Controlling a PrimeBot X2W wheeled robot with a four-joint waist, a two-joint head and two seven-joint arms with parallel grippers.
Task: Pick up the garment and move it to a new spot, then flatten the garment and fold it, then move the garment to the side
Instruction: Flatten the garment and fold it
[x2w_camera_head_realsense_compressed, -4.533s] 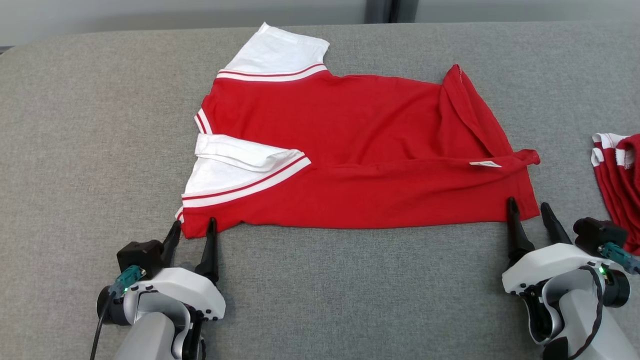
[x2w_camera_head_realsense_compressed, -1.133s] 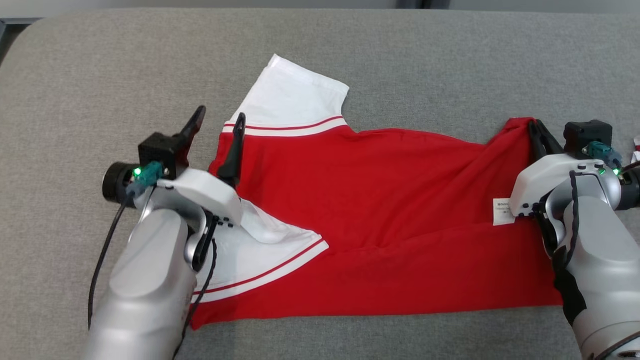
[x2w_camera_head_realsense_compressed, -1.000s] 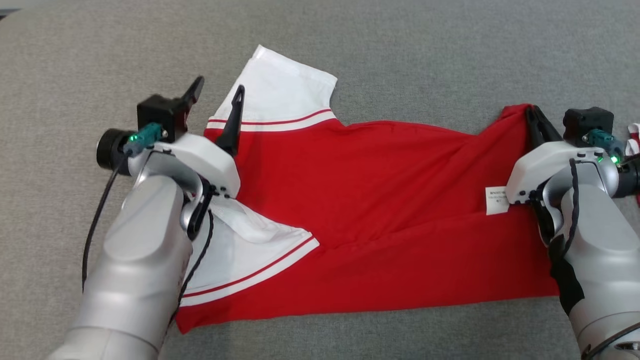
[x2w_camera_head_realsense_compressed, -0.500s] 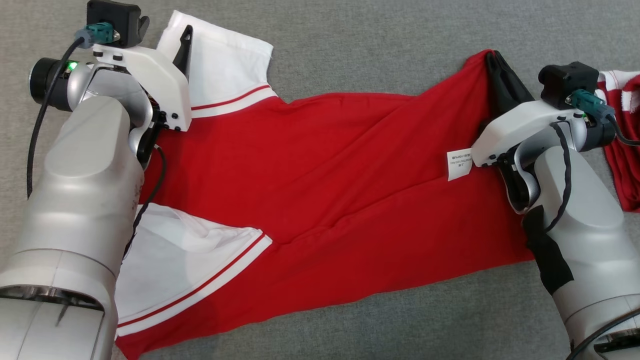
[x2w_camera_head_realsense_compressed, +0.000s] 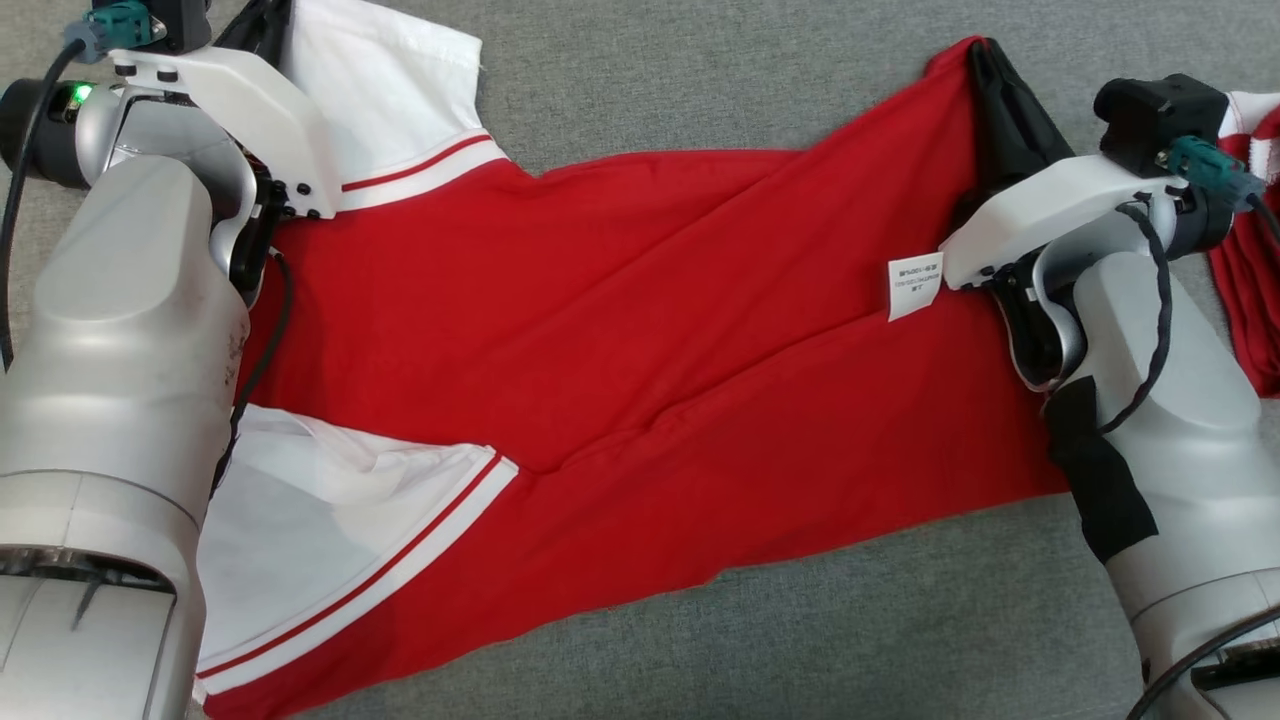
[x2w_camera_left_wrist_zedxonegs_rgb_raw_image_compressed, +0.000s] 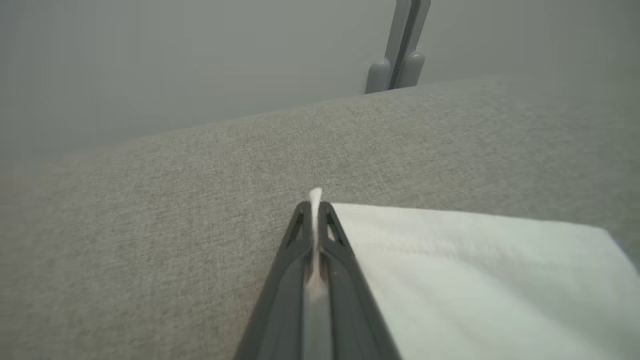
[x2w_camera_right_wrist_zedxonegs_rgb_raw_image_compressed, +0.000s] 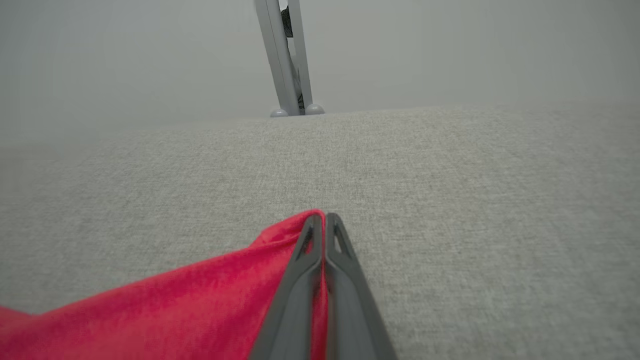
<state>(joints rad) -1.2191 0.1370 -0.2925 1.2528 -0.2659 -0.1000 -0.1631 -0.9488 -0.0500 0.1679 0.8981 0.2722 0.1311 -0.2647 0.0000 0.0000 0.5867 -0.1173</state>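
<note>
The garment is a red T-shirt with white sleeves and red-striped trim, spread across the grey table. My left gripper is shut on the far corner of the upper white sleeve, with a sliver of white cloth pinched between its fingers. In the head view that arm's wrist sits at the top left over the sleeve. My right gripper is shut on the far red hem corner; in the head view its dark fingers clamp the raised red corner at the upper right. A white label shows beside that wrist.
Another red and white striped cloth lies at the right edge, just beyond my right wrist. Grey table surface stretches beyond both held corners to a far edge, where a grey upright post stands.
My left gripper has reached the far corner of the white sleeve and closed on it. The head camera has dipped closer, so the whole scene has shifted. The right gripper keeps its hold on the hem.
</note>
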